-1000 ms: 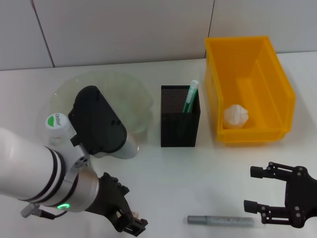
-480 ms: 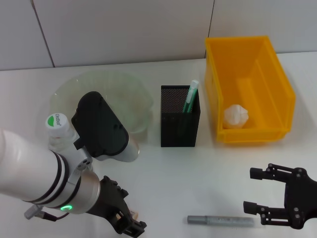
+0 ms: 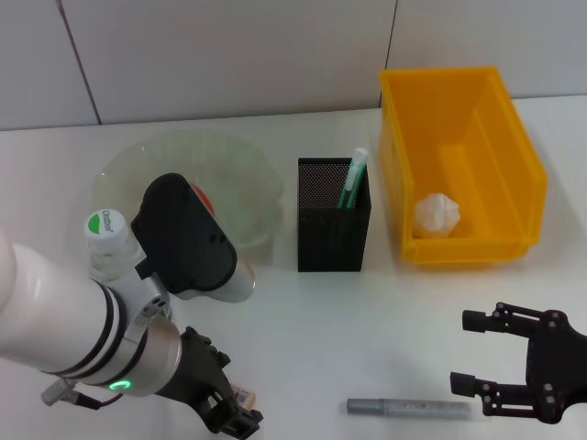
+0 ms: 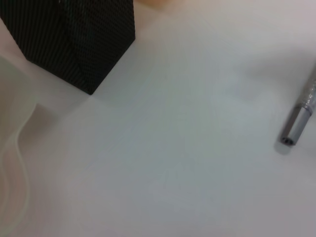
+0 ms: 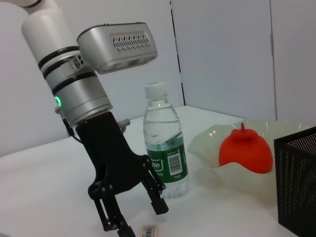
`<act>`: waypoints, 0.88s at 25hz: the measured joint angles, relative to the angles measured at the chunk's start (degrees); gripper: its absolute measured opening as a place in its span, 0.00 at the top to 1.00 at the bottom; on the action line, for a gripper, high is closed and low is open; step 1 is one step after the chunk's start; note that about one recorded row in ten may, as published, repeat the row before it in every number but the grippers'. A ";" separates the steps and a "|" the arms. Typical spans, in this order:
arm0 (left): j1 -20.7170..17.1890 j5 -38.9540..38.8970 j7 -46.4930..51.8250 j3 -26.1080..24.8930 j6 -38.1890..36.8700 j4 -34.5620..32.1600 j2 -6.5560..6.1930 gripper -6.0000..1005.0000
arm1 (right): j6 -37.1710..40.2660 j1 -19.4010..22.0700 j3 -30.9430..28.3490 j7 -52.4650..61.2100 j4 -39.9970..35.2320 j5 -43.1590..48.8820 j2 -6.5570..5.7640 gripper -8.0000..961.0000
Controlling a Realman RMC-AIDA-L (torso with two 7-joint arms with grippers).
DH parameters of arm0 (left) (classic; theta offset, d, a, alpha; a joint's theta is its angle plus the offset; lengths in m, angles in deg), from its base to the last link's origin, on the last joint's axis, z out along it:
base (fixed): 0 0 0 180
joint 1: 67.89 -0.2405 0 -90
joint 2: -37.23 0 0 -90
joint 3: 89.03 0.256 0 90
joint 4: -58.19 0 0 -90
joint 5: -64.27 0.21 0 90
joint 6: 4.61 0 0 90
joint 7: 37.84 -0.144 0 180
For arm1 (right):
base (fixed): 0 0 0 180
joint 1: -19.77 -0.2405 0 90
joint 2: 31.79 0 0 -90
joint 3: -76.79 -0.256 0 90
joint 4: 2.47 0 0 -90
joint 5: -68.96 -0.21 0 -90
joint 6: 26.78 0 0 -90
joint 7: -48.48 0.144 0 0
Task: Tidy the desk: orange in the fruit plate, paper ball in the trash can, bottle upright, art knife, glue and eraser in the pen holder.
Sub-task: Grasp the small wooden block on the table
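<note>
Now the left gripper (image 5: 136, 217) hangs low over the counter (image 3: 367, 312) with fingers spread and empty, the eraser (image 5: 149, 230) lying flat between their tips, well apart from the pen holder (image 3: 333, 215), while the right gripper (image 3: 472, 353) waits open.
</note>
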 joint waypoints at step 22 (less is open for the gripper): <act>2.80 -0.31 2.81 -0.49 -3.45 -0.21 0.00 0.42 | 0.12 0.00 0.00 0.00 -0.08 -0.01 0.00 0.17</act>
